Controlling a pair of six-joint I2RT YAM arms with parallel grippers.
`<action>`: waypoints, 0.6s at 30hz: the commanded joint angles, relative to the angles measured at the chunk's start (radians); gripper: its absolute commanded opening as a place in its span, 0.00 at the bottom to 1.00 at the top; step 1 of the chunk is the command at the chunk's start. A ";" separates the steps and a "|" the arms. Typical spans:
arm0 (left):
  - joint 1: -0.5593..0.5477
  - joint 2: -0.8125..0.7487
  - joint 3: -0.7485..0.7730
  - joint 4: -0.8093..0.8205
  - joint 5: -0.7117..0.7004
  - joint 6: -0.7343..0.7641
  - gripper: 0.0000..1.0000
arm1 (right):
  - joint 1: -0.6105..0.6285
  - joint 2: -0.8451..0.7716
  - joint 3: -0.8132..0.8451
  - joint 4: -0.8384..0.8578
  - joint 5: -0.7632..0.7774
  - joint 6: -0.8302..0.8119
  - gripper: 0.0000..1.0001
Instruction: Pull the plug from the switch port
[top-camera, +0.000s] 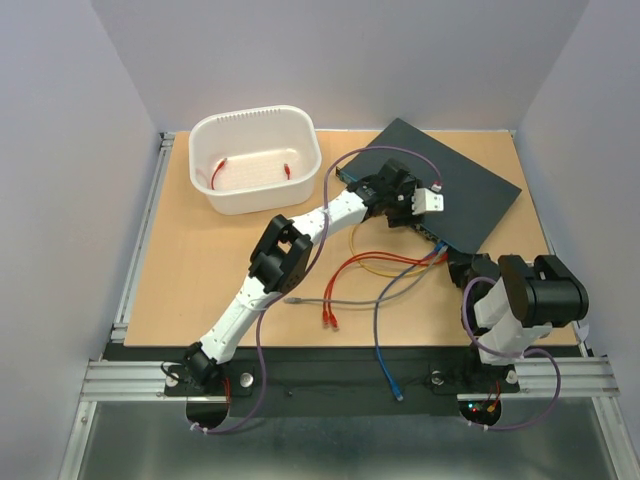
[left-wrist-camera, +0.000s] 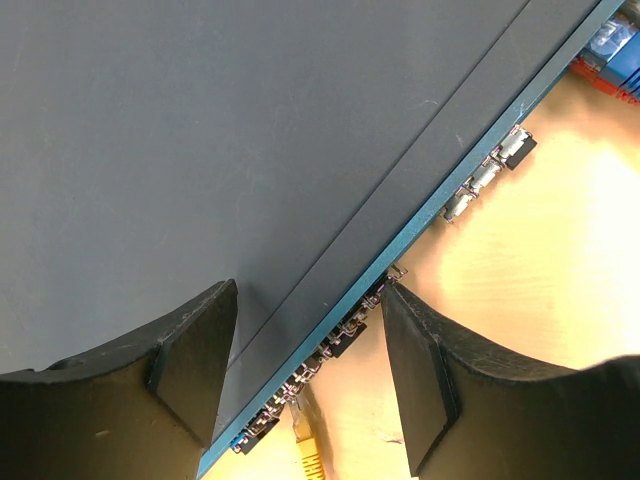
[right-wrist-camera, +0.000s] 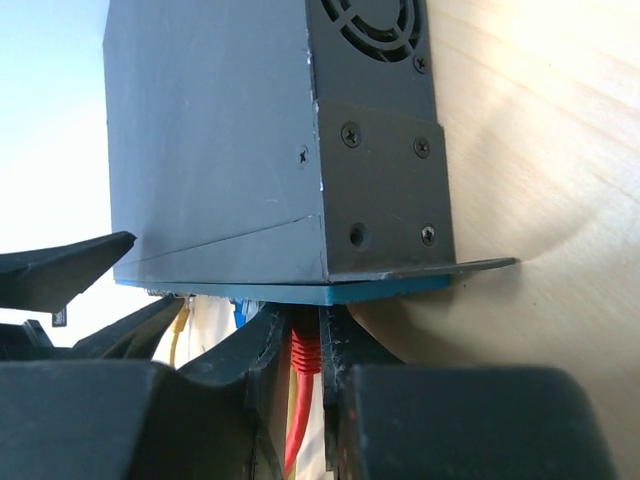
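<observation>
The switch (top-camera: 445, 180) lies flat at the back right, its port edge facing the arms. In the right wrist view the switch (right-wrist-camera: 220, 150) fills the top, and my right gripper (right-wrist-camera: 305, 345) is shut on a red plug (right-wrist-camera: 305, 352) that sits in a port at the switch's end. My right gripper also shows in the top view (top-camera: 462, 268). My left gripper (top-camera: 405, 205) is open and straddles the port edge (left-wrist-camera: 400, 240). One of its fingers (left-wrist-camera: 195, 365) is over the switch top, the other (left-wrist-camera: 420, 370) is in front of the ports. A yellow plug (left-wrist-camera: 308, 450) sits between them.
A white tub (top-camera: 300, 130) with two small red pieces stands at the back left. Red, yellow, blue and grey cables (top-camera: 375, 265) trail from the ports over the table's middle. A loose red plug end (top-camera: 329, 319) and a blue cable end (top-camera: 398, 392) lie near the front.
</observation>
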 joint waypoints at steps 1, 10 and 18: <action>0.013 0.009 0.035 0.181 -0.090 0.054 0.69 | -0.011 0.017 0.027 0.191 0.027 -0.062 0.01; -0.061 -0.100 -0.059 0.095 0.019 0.200 0.97 | -0.013 -0.113 0.018 -0.039 -0.088 -0.073 0.00; -0.082 -0.029 -0.029 0.110 0.010 0.208 0.96 | -0.013 -0.144 0.041 -0.103 -0.168 -0.056 0.01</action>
